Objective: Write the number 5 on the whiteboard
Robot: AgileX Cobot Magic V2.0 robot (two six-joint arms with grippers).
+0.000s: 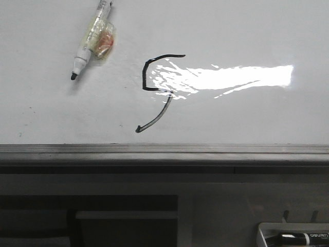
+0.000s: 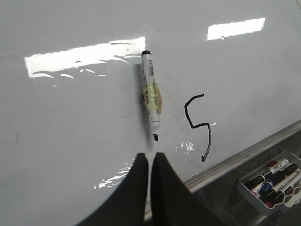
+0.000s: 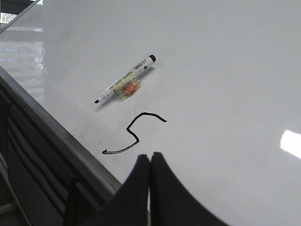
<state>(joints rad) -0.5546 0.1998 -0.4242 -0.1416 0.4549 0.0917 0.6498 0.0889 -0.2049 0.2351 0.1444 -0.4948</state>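
Observation:
A black hand-drawn number 5 (image 1: 157, 87) stands on the glossy whiteboard (image 1: 247, 31), its tail fainter and curving down-left. It also shows in the left wrist view (image 2: 200, 125) and the right wrist view (image 3: 134, 134). An uncapped white marker (image 1: 91, 41) wrapped in yellowish tape lies loose on the board, up and left of the 5, tip pointing down. It shows in the left wrist view (image 2: 151, 96) and the right wrist view (image 3: 123, 85). My left gripper (image 2: 150, 157) is shut and empty, held back out of the front view. My right gripper (image 3: 150, 157) is shut and empty, held back out of the front view.
A grey metal rail (image 1: 164, 153) runs along the board's near edge. A white tray (image 2: 273, 181) with several markers hangs below the rail at the right, also in the front view (image 1: 295, 236). A bright glare patch (image 1: 236, 77) lies right of the 5.

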